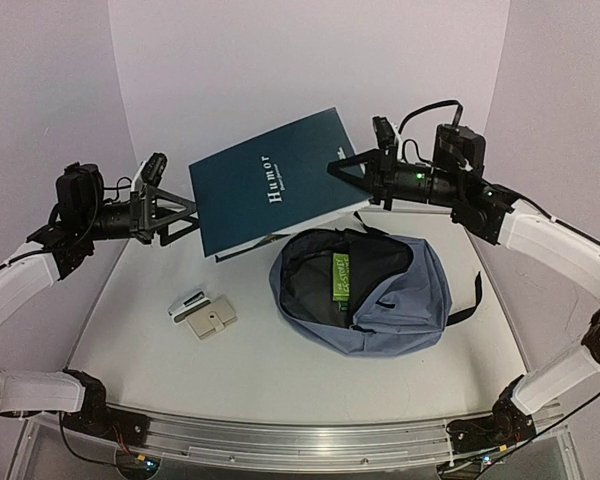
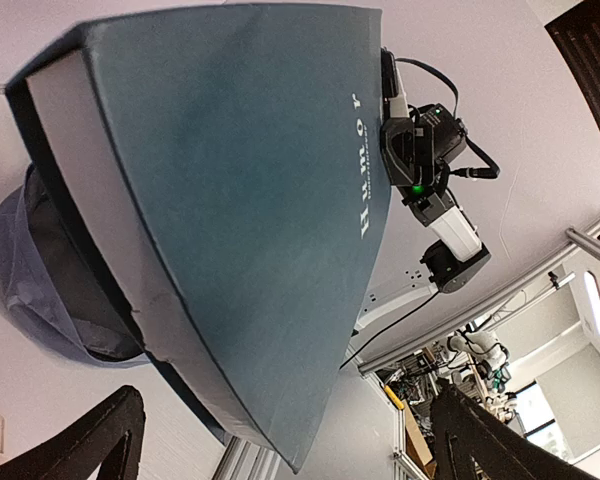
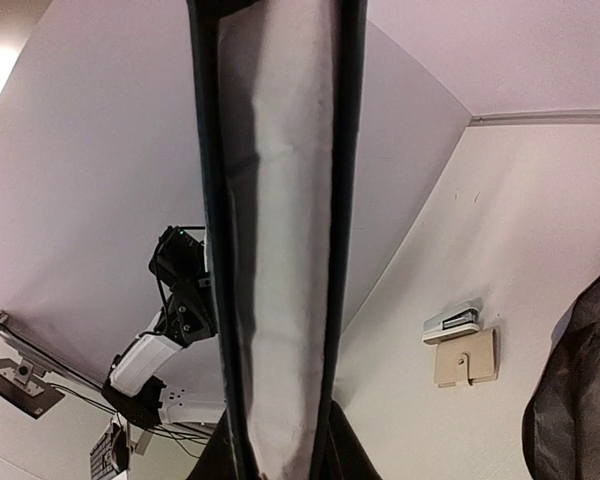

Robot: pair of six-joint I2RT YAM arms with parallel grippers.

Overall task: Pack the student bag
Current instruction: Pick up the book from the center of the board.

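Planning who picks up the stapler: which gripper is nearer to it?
Left. The left gripper hangs open at the book's left edge, just behind the stapler. The right gripper, shut on the book's opposite edge, is far off to the right, behind the backpack.

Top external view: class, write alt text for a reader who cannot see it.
The right gripper grips a teal book titled Humor, behind the open grey-blue backpack. The left gripper is open at the book's other edge. A stapler lies nearby.

Free to pass over bare white table [image 1: 280,390] in front of soft grey-blue fabric backpack [image 1: 410,310]. Blocked at back by large dark teal hardcover book [image 1: 270,180]; at left by small silver stapler [image 1: 188,303] and beige snap case [image 1: 212,319].
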